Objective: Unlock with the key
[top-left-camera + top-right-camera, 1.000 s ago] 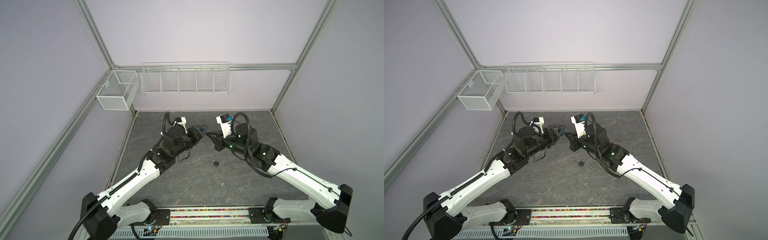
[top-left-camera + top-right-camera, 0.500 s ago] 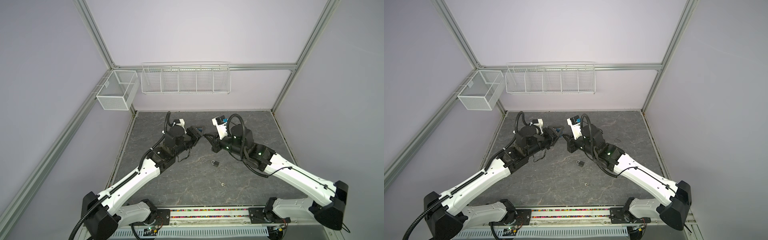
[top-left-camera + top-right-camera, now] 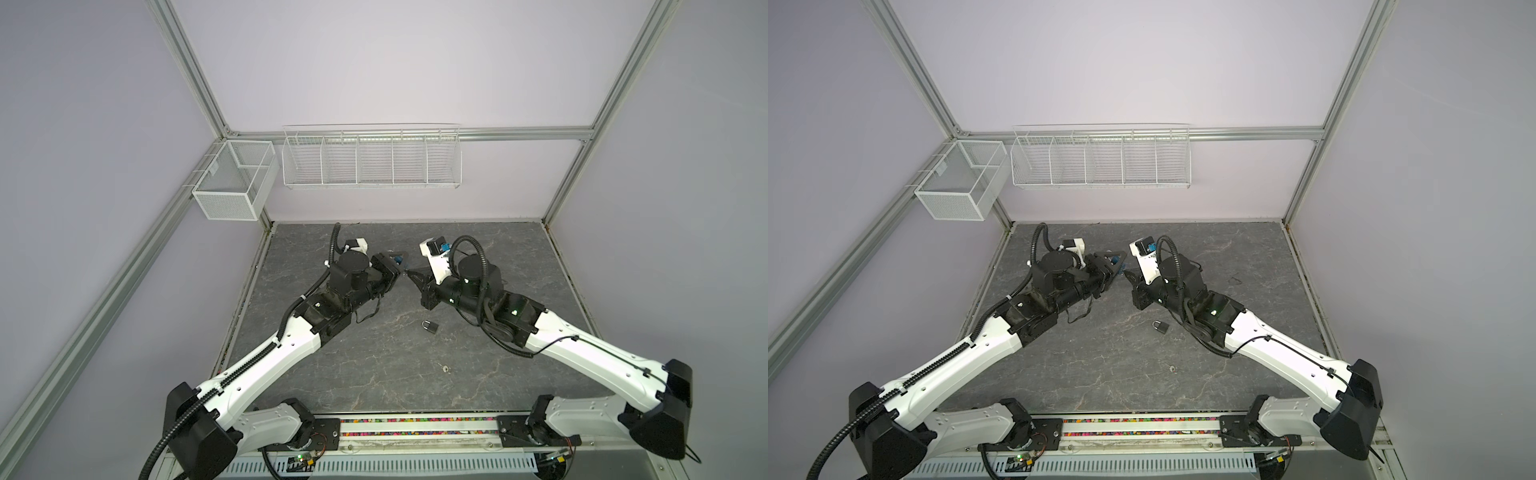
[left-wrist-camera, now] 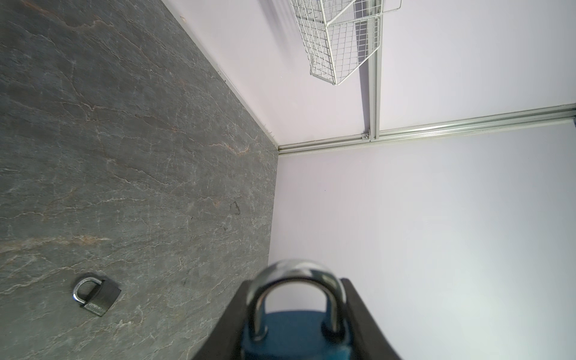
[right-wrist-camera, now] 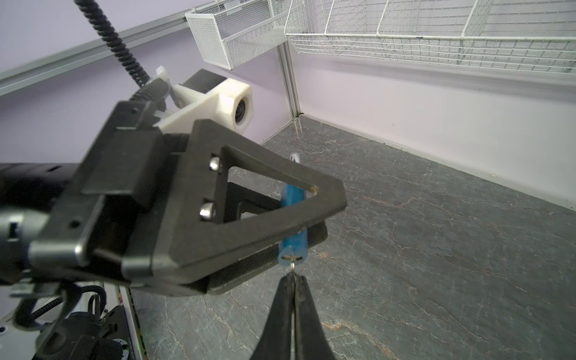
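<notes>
My left gripper (image 3: 395, 269) (image 3: 1115, 266) is shut on a blue padlock (image 4: 296, 330) held above the table, with the steel shackle (image 4: 296, 274) pointing away from the wrist. In the right wrist view the blue padlock (image 5: 293, 240) sits between the left gripper's black fingers (image 5: 265, 199). My right gripper (image 5: 293, 279) (image 3: 409, 273) is shut on a thin metal key (image 5: 293, 265). The key's tip touches the keyhole in the padlock's bottom face. How deep it sits I cannot tell.
A grey padlock (image 3: 430, 327) (image 3: 1160, 327) (image 4: 96, 294) lies on the dark stone table (image 3: 374, 374) below the right arm. A small metal ring (image 3: 446, 368) lies nearer the front. A wire rack (image 3: 372, 158) hangs on the back wall and a mesh basket (image 3: 232, 187) on the left wall.
My right gripper has moved left with the key until its tip meets the blue padlock. The left gripper has shifted slightly left and tightened on the padlock.
</notes>
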Robot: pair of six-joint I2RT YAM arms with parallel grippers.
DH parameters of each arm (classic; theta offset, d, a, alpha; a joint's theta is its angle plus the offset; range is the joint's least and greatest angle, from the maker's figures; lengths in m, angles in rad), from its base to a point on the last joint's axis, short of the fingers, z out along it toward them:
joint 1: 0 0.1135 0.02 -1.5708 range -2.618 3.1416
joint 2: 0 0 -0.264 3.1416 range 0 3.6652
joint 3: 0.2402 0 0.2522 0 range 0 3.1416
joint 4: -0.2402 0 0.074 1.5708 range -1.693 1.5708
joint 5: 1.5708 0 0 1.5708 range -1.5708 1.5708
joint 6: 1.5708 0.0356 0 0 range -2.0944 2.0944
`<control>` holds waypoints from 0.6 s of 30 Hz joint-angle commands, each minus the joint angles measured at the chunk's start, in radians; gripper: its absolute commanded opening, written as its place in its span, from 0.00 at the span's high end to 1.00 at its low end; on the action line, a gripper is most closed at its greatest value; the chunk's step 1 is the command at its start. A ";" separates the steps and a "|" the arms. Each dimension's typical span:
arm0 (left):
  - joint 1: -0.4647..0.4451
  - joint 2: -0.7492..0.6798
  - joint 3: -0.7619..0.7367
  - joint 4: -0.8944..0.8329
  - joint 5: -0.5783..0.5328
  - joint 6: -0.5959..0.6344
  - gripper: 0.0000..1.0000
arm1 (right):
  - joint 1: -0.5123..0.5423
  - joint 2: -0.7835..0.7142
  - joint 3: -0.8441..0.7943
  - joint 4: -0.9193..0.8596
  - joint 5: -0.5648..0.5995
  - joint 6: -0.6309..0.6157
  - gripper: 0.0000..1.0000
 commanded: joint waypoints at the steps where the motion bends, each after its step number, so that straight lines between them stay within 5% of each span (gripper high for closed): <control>1: -0.002 0.007 0.038 0.042 0.020 0.002 0.69 | 0.016 -0.008 -0.012 0.020 0.023 -0.058 0.93; 8: -0.004 0.011 0.028 0.082 0.017 0.000 0.83 | 0.017 0.013 0.046 -0.066 0.019 -0.049 0.93; 18: -0.004 0.006 0.031 0.105 0.000 0.006 0.87 | 0.016 0.002 0.043 -0.092 0.017 -0.008 0.74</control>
